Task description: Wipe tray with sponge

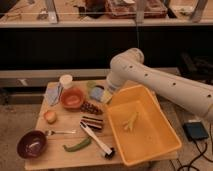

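The white robot arm (155, 79) reaches in from the right. It rises to a rounded elbow above the far edge of the light wooden table (67, 120), then bends steeply down. Its gripper (108, 91) hangs well above the table at the far edge, just beside the far left corner of the large yellow-orange rectangular plastic tray (150, 136). The tip is right at the small rectangular sponge (99, 94), which has a blue-grey top over a yellow layer. I cannot tell whether the gripper has hold of it.

The sponge is by the far edge, between the round orange-red bowl (72, 98) and the tray. The tray fills the table's right side, and a small pale yellow piece (131, 121) lies on its floor. A thin pale blue cloth (53, 95) sits near the far left corner. A dark brown striped block (92, 122) sits mid-table, left of the tray.
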